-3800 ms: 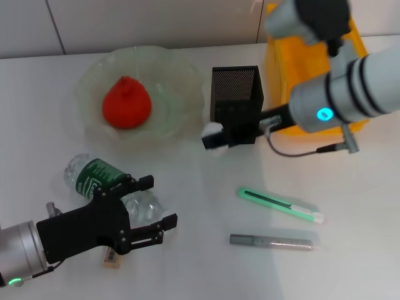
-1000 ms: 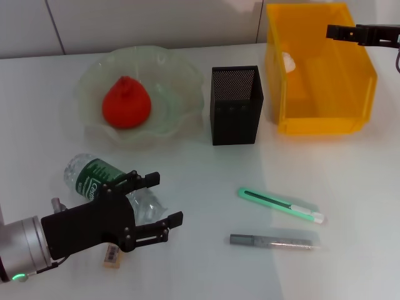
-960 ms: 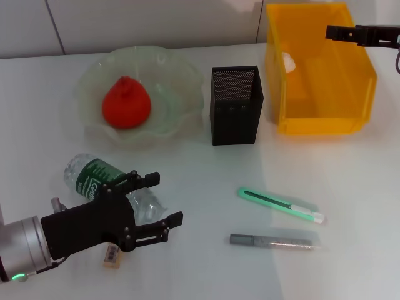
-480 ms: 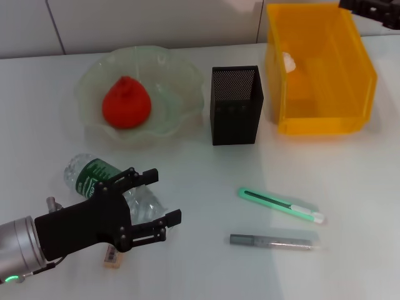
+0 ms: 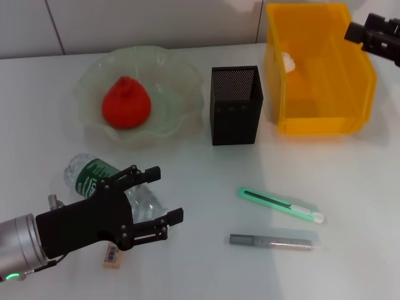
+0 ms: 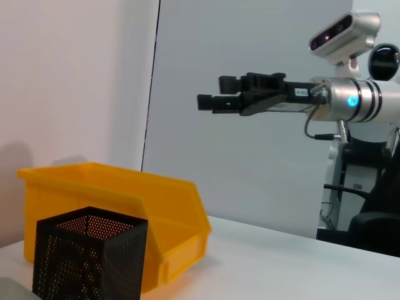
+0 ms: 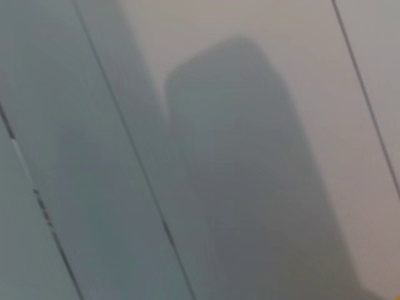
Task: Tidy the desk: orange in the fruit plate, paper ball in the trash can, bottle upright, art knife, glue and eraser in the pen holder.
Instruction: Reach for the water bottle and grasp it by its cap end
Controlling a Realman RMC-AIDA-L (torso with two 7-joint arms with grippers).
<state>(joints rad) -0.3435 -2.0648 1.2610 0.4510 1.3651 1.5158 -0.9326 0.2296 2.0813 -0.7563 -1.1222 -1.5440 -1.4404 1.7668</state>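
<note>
The left gripper (image 5: 164, 195) hangs with jaws apart over the lying bottle (image 5: 106, 181), while the right gripper (image 5: 365, 30), jaws apart and empty, hovers above the yellow trash can (image 5: 319, 122).

Bright even light, soft shadows; right wrist view blurred, hazy grey

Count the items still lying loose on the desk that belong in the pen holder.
3: the green art knife and grey glue stick lie before the pen holder; the eraser sits under the left gripper, partly hidden.
</note>
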